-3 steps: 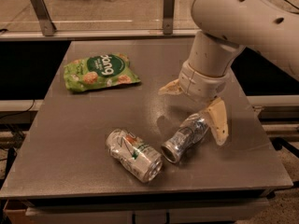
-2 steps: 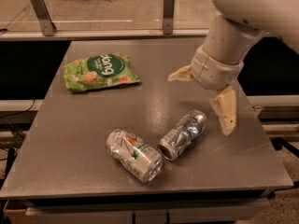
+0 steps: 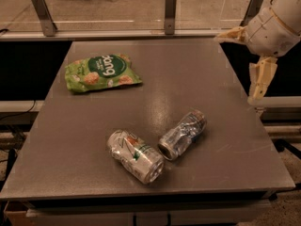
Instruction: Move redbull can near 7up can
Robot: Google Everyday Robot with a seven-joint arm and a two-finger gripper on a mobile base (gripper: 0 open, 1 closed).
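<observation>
Open, empty gripper (image 3: pixel 237 68) hangs up-right of the redbull can (image 3: pixel 182 134), which lies slantwise, perhaps touching the 7up can (image 3: pixel 135 155)

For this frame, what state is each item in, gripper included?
redbull can: lying on its side on the table, close beside the 7up can, not held.
7up can: lying on its side, dented, near the front edge.
green snack bag: lying flat, rear left.
gripper: open, empty, raised by the table's rear right corner.
</observation>
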